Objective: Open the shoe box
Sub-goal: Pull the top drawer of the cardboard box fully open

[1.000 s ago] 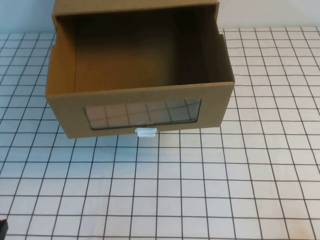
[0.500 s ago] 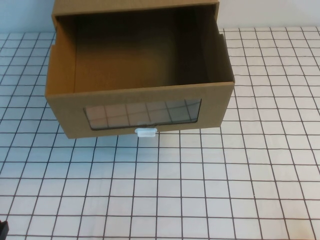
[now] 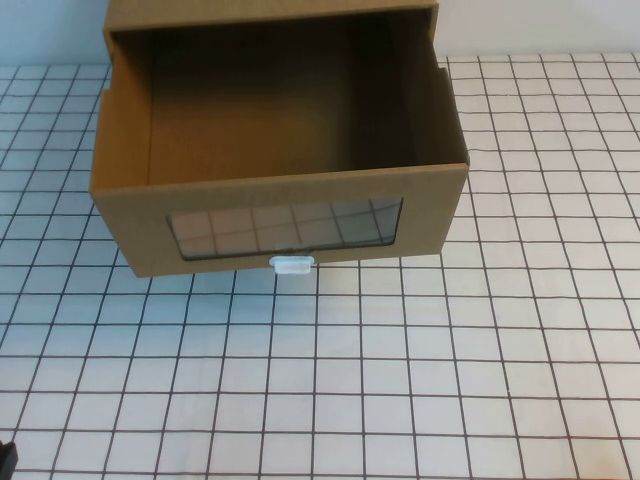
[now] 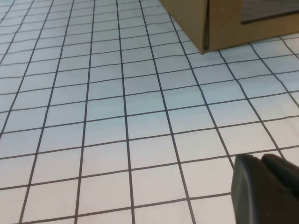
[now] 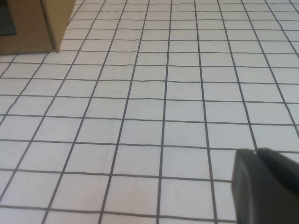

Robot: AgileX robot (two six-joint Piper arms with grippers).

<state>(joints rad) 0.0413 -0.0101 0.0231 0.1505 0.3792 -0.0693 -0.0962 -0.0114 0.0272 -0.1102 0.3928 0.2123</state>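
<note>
The jaws of both grippers are pressed together with nothing between them. The left gripper sits low over the near left part of the table, its 2 dark fingers meeting along a thin seam. Only a dark sliver of it shows at the near left corner of the high view. The right gripper is closed the same way over the near right part of the checked surface and is out of sight from above. Both are well apart from the shoe box, with rows of bare black-lined white squares between. Farther out, the box stands left of centre on the far half of the table. Nearest on it is a small white tab at the lower edge of the drawer front, just below a clear window. The drawer is slid out toward the robot, its brown inside open to view. Its far end is tucked in the cardboard sleeve.
</note>
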